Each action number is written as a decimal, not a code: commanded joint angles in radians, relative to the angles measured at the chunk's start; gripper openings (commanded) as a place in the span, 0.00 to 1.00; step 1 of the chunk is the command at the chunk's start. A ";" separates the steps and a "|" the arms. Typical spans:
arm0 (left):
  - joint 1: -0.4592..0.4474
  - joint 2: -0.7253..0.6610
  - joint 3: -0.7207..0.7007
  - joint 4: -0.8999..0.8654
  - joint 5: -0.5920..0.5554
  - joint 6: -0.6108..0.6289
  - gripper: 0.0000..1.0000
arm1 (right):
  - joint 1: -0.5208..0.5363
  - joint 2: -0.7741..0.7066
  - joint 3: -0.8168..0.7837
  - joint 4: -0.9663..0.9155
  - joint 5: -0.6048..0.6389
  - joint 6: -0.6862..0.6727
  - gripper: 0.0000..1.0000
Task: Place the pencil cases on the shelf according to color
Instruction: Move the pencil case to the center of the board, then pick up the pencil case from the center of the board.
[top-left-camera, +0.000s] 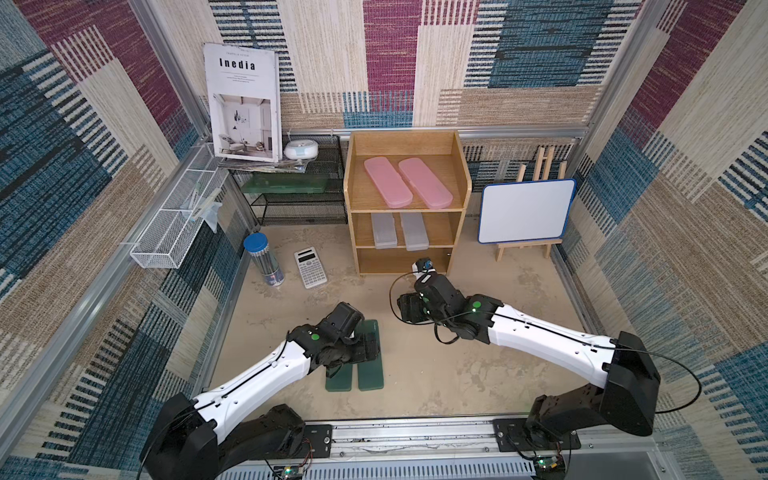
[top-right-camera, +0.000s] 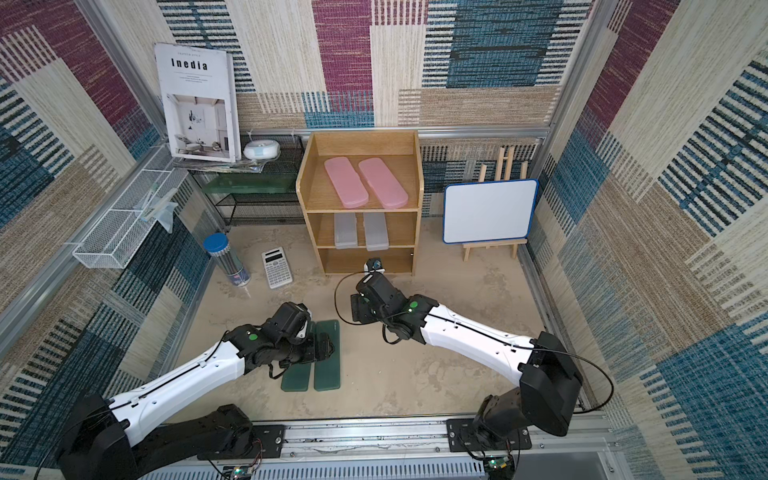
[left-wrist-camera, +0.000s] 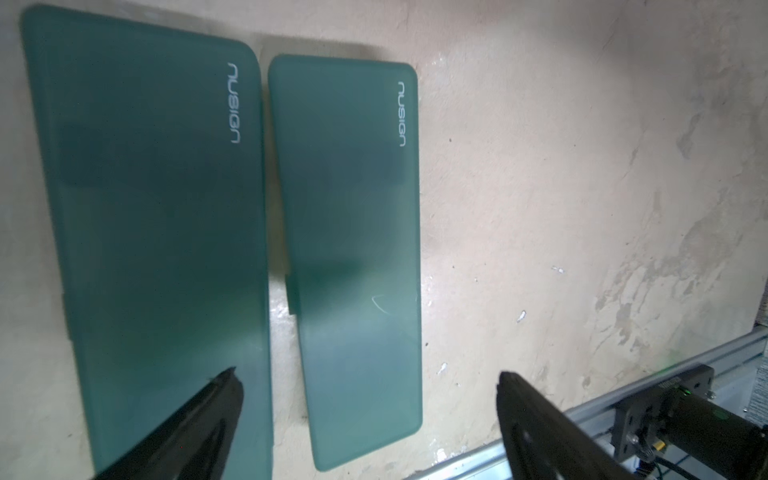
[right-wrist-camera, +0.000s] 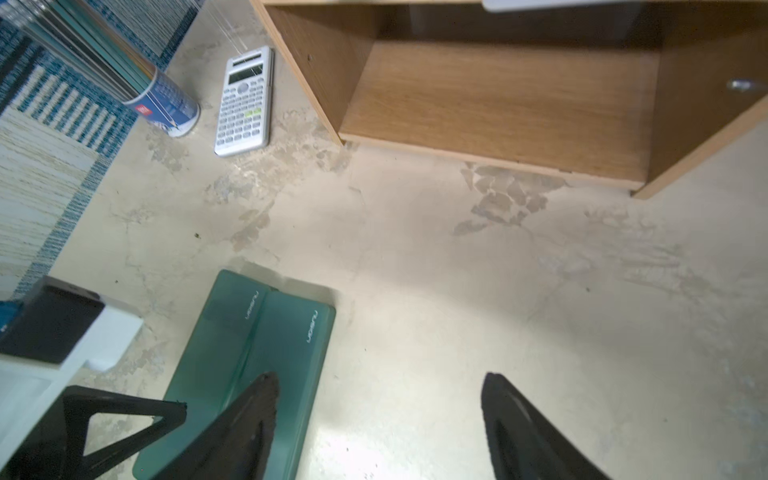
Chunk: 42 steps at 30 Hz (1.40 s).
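Note:
Two dark green pencil cases lie side by side on the table near the front. My left gripper hovers open over them, one fingertip above each side of the right-hand case. My right gripper is open over bare table beside the green cases, holding nothing. It hangs in front of the wooden shelf. Two pink cases lie on the top tier. Two frosted grey cases sit on the middle tier. The bottom tier shows bare wood.
A grey calculator and a blue-capped pencil tube stand left of the shelf. A black mesh rack and a white wire basket are at the back left. A whiteboard on an easel stands to the right.

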 joint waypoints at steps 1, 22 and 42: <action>-0.031 0.040 0.012 0.019 -0.065 -0.056 0.99 | 0.005 -0.047 -0.055 0.000 0.018 0.040 0.87; -0.259 0.441 0.244 0.132 -0.148 -0.172 0.99 | 0.006 -0.331 -0.253 -0.094 0.151 0.126 0.95; -0.132 0.074 0.191 -0.156 -0.463 -0.067 0.99 | 0.070 -0.218 -0.293 -0.039 -0.018 0.286 0.99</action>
